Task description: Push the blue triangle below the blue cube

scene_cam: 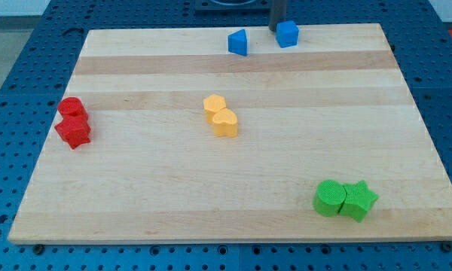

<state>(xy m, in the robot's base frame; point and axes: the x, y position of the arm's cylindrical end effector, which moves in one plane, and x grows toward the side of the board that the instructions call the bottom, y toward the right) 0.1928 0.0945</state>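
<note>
The blue triangle (238, 42) sits near the board's top edge, a little left of centre. The blue cube (287, 34) sits to its right, also at the top edge, with a small gap between them. My rod comes down from the view's top and my tip (276, 28) rests just left of the blue cube, touching or nearly touching its upper left side. The tip is to the right of the blue triangle and slightly above it.
Two red blocks (73, 123) touch at the board's left. Two yellow blocks (221, 116) touch near the centre. A green cylinder (331, 198) and a green star (358, 200) touch at the bottom right. The wooden board (211, 203) lies on a blue perforated table.
</note>
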